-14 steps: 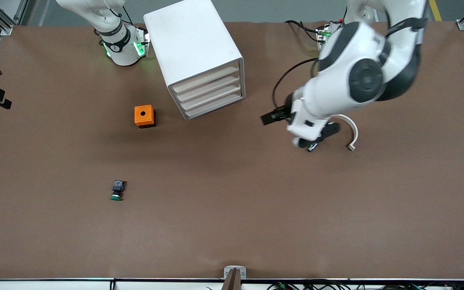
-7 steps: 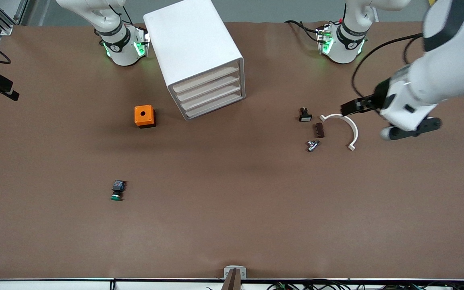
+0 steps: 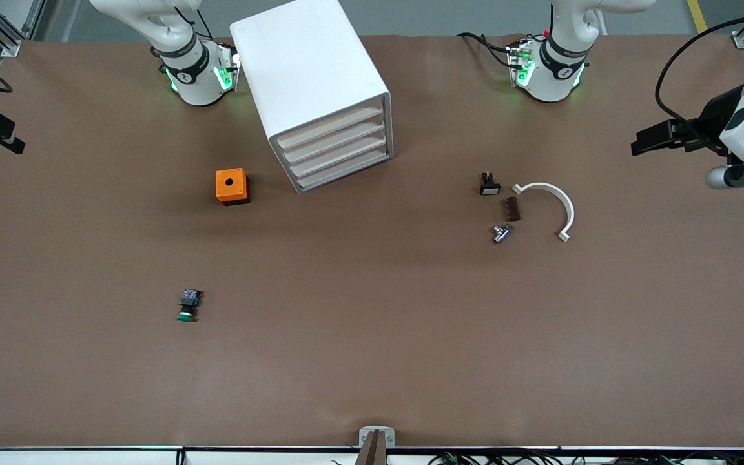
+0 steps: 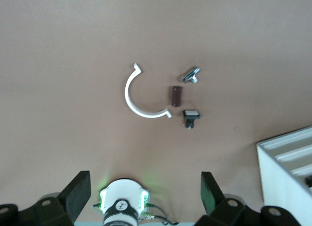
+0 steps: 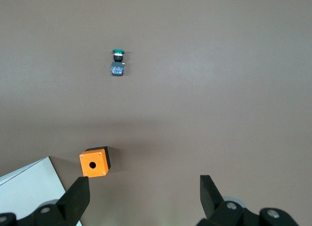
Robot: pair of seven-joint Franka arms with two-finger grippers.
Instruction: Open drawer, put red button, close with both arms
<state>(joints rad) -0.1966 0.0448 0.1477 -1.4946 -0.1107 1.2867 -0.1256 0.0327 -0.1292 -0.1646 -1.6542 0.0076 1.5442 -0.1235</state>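
cabinet (image 3: 320, 90) with 4 shut drawers, both jaws open

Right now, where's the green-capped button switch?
The green button switch lies alone on the table toward the right arm's end, nearer the front camera than the orange box; the right wrist view shows both.

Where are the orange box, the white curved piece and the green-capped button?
orange box (image 3: 231, 185), front view, top face beside its hole.
white curved piece (image 3: 562, 200), front view, middle of the arc.
green-capped button (image 5: 117, 52), right wrist view, green cap.
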